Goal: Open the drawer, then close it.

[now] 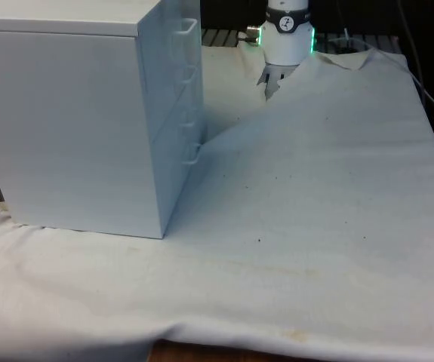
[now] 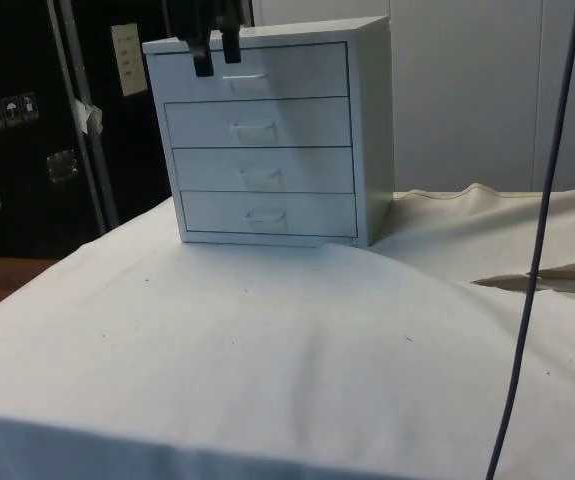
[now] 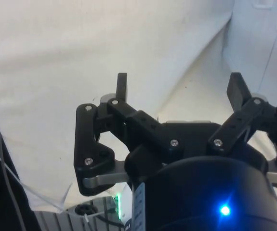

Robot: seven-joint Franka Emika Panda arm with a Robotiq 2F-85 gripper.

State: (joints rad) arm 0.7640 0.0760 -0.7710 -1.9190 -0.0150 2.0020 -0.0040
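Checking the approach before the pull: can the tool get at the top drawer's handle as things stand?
Probably yes. In the side view the tool hangs open level with the top drawer, just beside its handle, apart from it, and nothing stands between them.

- White cloth (image 1: 315, 188) covers the tabletop, rumpled into folds, below the tool.
- Dark cable (image 2: 537, 250) hangs across the side view, well apart from the tool.
- Dark cabinets (image 2: 27, 120) stand behind the tool.
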